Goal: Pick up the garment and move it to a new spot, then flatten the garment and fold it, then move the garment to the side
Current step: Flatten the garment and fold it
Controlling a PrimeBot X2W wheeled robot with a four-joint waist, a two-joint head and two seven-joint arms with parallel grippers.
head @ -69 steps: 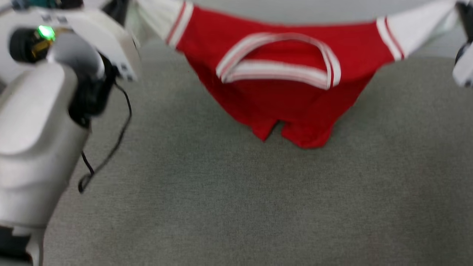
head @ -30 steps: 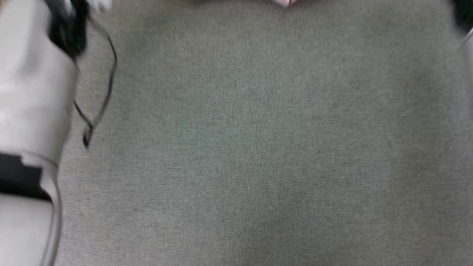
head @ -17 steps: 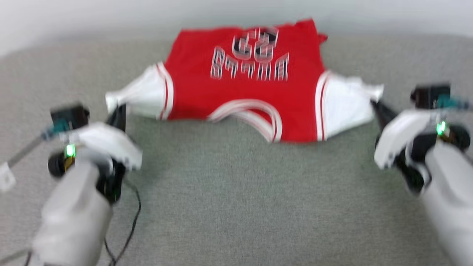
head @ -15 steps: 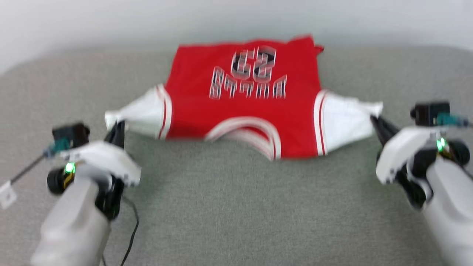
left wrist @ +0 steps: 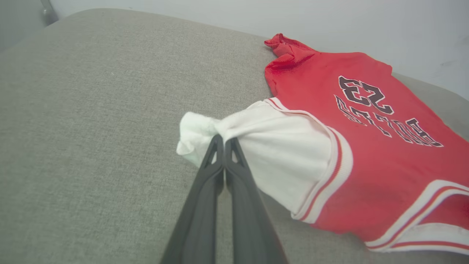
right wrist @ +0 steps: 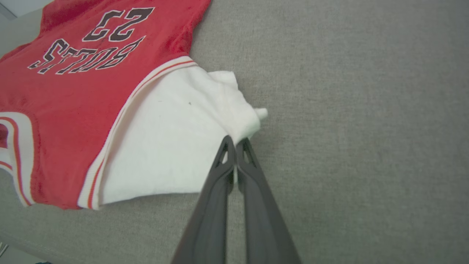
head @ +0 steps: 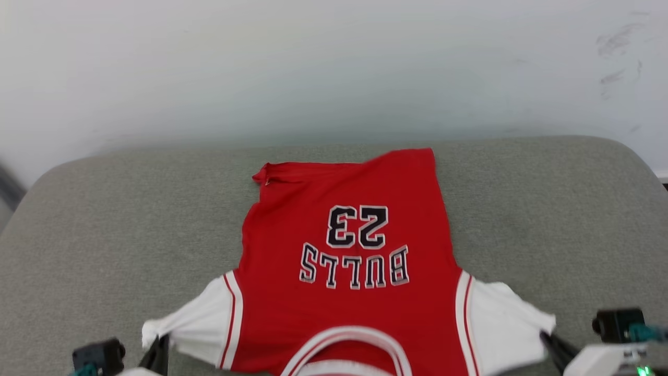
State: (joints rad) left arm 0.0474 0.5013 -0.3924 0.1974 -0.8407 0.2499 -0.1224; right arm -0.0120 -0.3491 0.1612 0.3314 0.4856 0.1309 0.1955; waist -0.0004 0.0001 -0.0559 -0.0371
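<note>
the red jersey-style t-shirt with white short sleeves (head: 344, 183) is soft, matt knit cloth, lightly creased. its striped trim looks ribbed, and the black white-edged lettering in the middle of the head view lies flat and looks smoother than the cloth. the grey upholstered surface (head: 104, 219) is coarse woven fabric, matt. the left gripper (left wrist: 223, 141) and right gripper (right wrist: 235, 142) have smooth, matt, dark plastic-looking fingers. the pale wall (head: 334, 68) along the top is smooth and matt, scuffed at upper right.
</note>
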